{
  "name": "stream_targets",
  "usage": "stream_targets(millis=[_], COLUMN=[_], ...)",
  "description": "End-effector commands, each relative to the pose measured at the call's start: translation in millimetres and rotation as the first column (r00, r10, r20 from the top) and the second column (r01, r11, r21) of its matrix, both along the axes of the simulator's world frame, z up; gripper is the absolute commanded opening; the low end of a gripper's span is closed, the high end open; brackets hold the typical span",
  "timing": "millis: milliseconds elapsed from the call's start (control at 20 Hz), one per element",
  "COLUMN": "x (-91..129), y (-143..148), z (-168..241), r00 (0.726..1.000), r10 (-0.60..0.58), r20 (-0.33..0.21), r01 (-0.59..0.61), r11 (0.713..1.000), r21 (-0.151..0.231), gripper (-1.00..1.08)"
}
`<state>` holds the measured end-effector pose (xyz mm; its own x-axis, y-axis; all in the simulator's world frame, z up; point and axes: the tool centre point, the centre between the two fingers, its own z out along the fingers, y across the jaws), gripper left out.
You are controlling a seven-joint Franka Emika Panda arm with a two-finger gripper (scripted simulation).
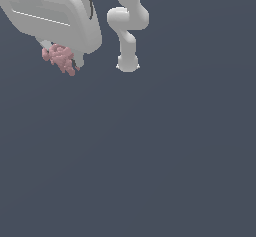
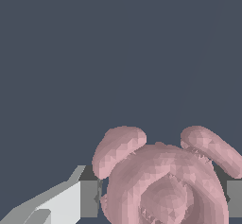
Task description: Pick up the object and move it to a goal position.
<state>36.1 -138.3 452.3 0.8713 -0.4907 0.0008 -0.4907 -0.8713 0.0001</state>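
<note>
1. The gripper (image 1: 67,61) is clamped on the pink object (image 1: 61,58): in the wrist view the grey finger pads (image 2: 89,198) sit at both flanks of the lumpy body (image 2: 163,185), with only a narrow gap showing on the left side.
2. The object sits between the fingertips below the white hand, in the upper part of the exterior view's left. Nothing in that view shows it resting on a surface, so it appears to be carried.
3. The pinch across the body's width likely serves to keep the piece from slipping during travel; the lobes protruding past the pads may also help lock it in place.
4. In the wrist view the ring-like centre faces the camera, and two rounded lobes stick out away from the hand, beyond the fingertips.
5. The object is roughly as wide as it is long, so no clear long axis can be judged.
6. No goal marker is visible in either view.
</note>
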Motion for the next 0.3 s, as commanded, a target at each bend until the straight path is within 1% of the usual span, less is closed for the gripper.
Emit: stream_targets(millis=[0,250], x=[0.5,0.9], y=[-0.7,-1.2], z=[5.0,8.3], r00=[1.000,1.000], r10=[0.000,0.000], r20=[-0.001,-0.001], r01=[0.000,0.000], r11=[1.000,1.000], r21=[0.000,0.000], gripper=[-1.00,-1.00])
